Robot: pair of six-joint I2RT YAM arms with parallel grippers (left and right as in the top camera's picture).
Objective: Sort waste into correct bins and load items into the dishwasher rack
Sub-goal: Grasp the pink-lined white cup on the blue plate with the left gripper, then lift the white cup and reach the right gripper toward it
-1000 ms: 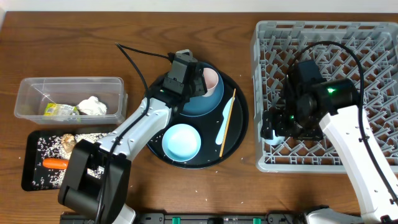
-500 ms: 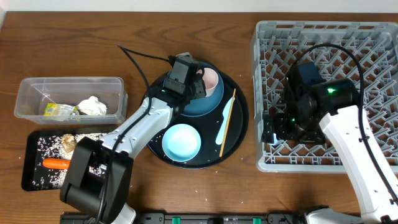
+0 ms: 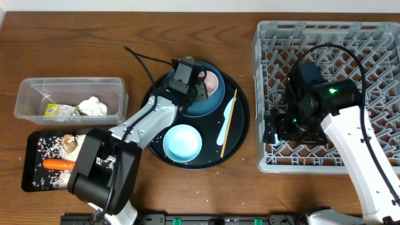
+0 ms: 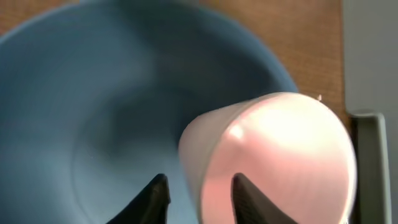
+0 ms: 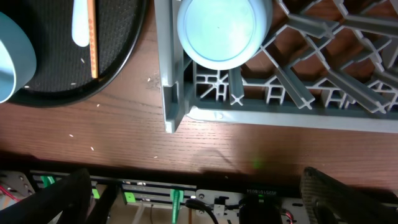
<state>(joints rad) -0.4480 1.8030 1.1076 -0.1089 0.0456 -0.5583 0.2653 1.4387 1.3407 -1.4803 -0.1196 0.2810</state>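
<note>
left gripper point(image 4: 199, 196) jaws part-open, straddling pink cup point(image 4: 280, 162) wall for a rim pinch, dark blue plate point(image 4: 93, 112) beneath | right gripper point(image 5: 196, 180) jaws wide, empty; light-blue cup point(image 5: 224, 31) inverted in dishwasher rack point(image 5: 311, 93) ahead, likely to drain

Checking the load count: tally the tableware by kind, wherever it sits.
Cups: 2 (pink cup, light-blue cup)
Bowls: 1 (pale bowl)
Plates: 1 (dark blue plate)
Knives: 1 (light-blue knife)
Chopsticks: 1 (wooden chopstick)
Total: 6

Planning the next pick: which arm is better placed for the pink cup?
Left: the left gripper straddles the pink cup rim, jaws open. The right gripper is away over the dishwasher rack.
</note>
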